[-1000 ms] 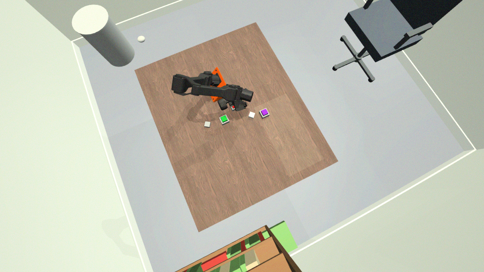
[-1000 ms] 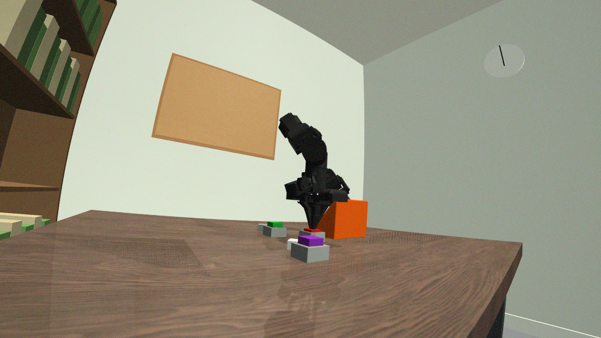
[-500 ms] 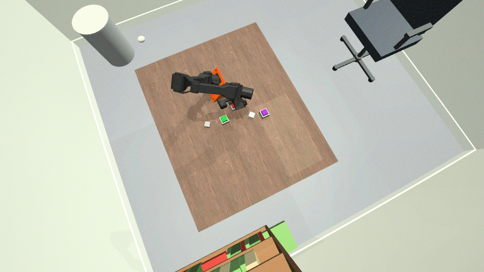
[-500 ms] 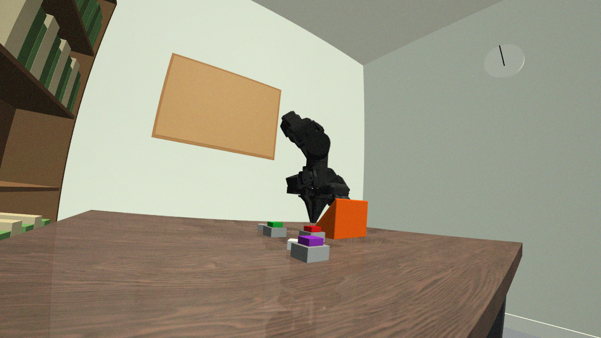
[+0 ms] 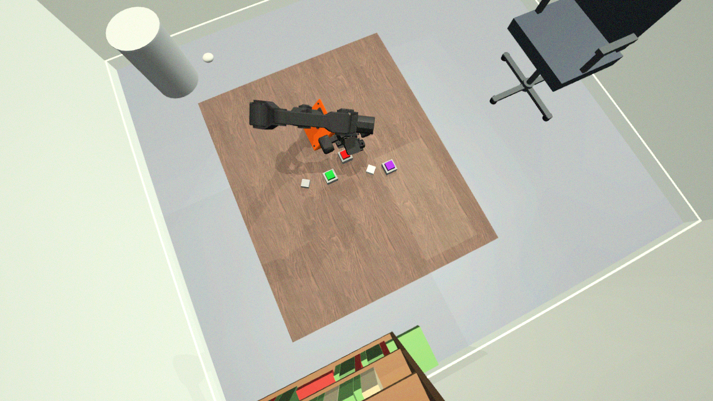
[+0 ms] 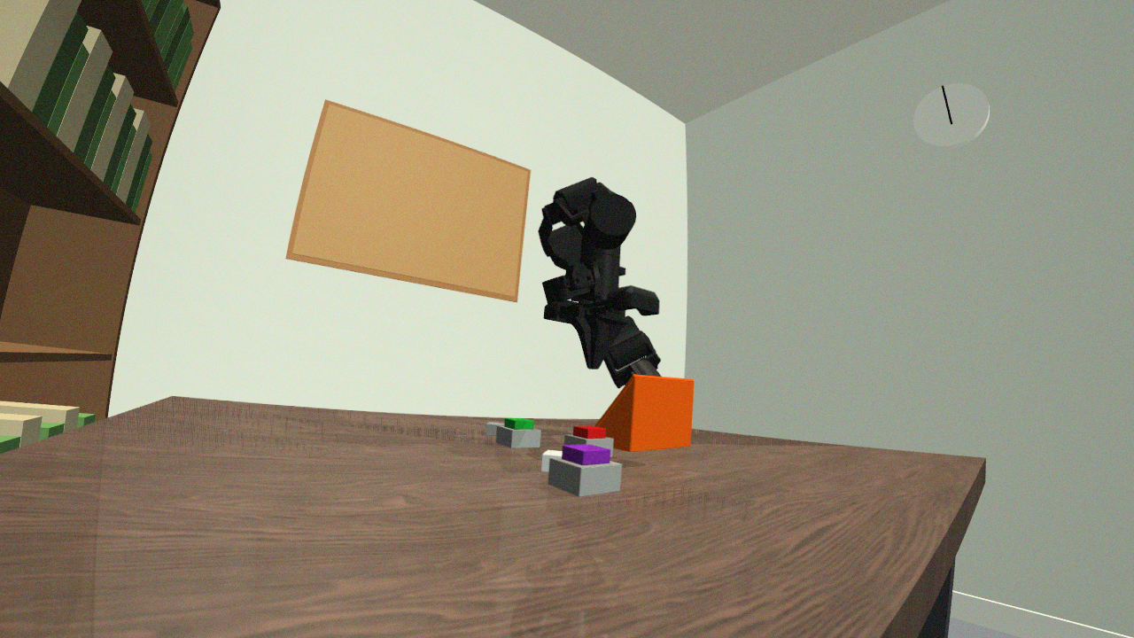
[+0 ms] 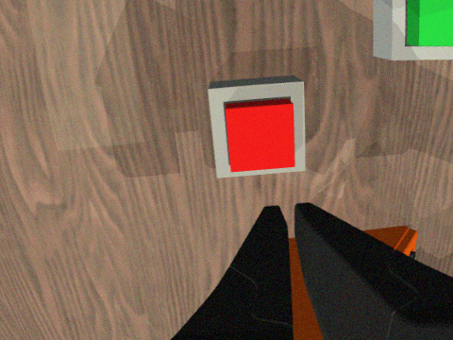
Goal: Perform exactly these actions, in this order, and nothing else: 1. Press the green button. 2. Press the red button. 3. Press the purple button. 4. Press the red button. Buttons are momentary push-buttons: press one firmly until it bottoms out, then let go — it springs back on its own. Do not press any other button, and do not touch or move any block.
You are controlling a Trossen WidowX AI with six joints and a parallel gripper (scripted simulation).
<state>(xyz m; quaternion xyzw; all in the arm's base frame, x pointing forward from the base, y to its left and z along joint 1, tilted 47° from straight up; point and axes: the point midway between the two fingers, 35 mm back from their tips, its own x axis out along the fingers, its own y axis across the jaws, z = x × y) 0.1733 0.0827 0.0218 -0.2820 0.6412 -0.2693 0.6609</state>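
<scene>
The red button (image 5: 344, 155) (image 6: 589, 432) (image 7: 260, 135) sits raised in its grey housing in the middle of the row. The green button (image 5: 328, 175) (image 6: 519, 424) (image 7: 430, 13) and the purple button (image 5: 389, 165) (image 6: 586, 454) stand to either side of it. My gripper (image 5: 350, 145) (image 6: 648, 371) (image 7: 286, 219) is shut and empty. It hangs above the table, just behind the red button on the arm's side and clear of it, with its fingertips pointing down.
A white block (image 5: 370, 169) (image 6: 551, 455) lies between the red and purple buttons. A pale grey block (image 5: 305, 183) lies beyond the green button. An orange wedge (image 5: 313, 137) (image 6: 654, 412) (image 7: 302, 321) stands by the arm's base, close behind my gripper.
</scene>
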